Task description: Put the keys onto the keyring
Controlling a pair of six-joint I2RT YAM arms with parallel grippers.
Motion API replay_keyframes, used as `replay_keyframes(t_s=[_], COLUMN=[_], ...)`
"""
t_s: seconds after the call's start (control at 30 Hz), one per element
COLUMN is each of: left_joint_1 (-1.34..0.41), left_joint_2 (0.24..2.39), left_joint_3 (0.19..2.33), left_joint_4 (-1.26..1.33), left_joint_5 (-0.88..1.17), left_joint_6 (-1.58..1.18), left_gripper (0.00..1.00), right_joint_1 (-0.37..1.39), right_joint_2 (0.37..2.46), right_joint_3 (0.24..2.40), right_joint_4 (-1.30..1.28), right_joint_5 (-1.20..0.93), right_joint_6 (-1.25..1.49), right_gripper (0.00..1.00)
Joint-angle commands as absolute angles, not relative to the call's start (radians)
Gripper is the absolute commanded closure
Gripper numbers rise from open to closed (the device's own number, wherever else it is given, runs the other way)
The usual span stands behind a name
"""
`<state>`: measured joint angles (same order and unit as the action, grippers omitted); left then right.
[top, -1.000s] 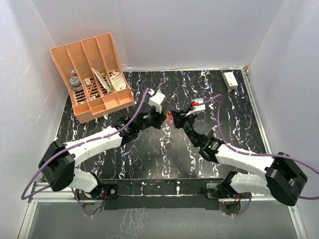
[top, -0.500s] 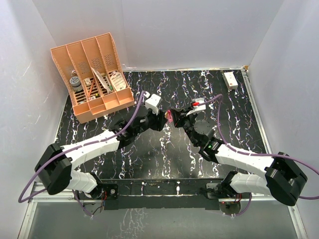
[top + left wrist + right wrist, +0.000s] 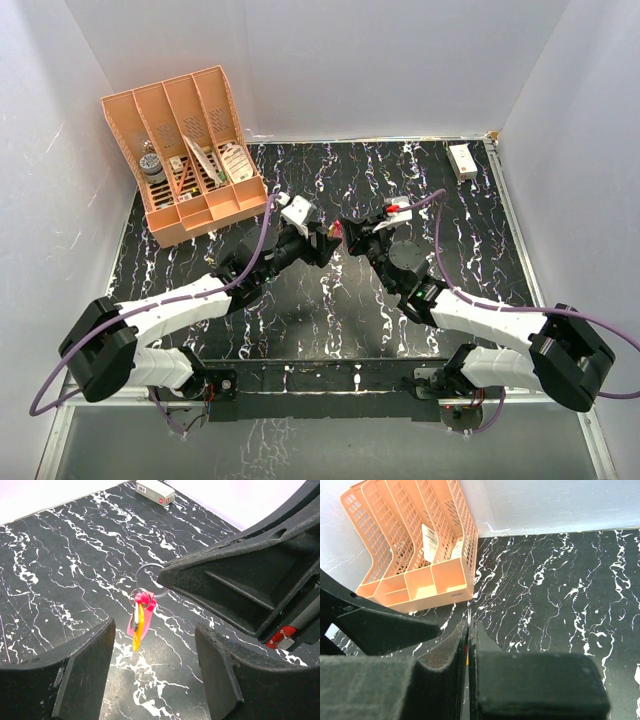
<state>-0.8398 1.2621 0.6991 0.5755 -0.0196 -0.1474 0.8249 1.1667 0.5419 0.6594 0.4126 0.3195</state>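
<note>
The keyring hangs in the air from my right gripper (image 3: 469, 625), which is shut on its thin dark ring (image 3: 150, 577). Below the ring dangle the pinkish-red strap (image 3: 144, 611) and the small yellow key (image 3: 137, 630), side by side. In the top view the strap shows as a pink spot (image 3: 342, 234) between the two grippers. My left gripper (image 3: 156, 630) stands open just short of the key, nothing between its fingers. In the top view my left gripper (image 3: 324, 245) sits a little left of my right gripper (image 3: 352, 232).
An orange desk organizer (image 3: 190, 150) with several items in its slots stands at the back left, also in the right wrist view (image 3: 420, 555). A small white box (image 3: 462, 160) lies at the back right. The black marble table (image 3: 330, 310) runs beneath both arms.
My left gripper has opened but is still right next to the keyring. The right gripper has stayed in place, still shut on the ring.
</note>
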Motion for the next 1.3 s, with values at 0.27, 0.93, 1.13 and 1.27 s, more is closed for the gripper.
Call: replay_keyframes(t_s=[0.27,0.93,1.13,1.27], left_joint_1=[-0.844,-0.844,-0.844,-0.844], left_joint_2=[1.327,1.364,1.411,1.434], left_joint_3=[0.661,0.520,0.537,0.541], left_joint_4=[0.776,1.198,1.232,1.277], left_joint_5=[-0.041,0.013,0.045,0.019], left_joint_6=[-0.089,-0.021,-0.016,-0.034], left_gripper=[0.31,0.21,0.24,0.61], right_joint_1=[0.828,0.828,0.828,0.828], right_joint_2=[1.126,1.088,1.083,1.077], right_joint_3=[0.585,0.566,0.569,0.569], right_joint_4=[0.742,0.775,0.778,0.778], right_joint_5=[0.387,0.359,0.354,0.351], right_joint_6=[0.359,0.390,0.393,0.394], right_gripper=[1.00,1.00,1.00,1.00])
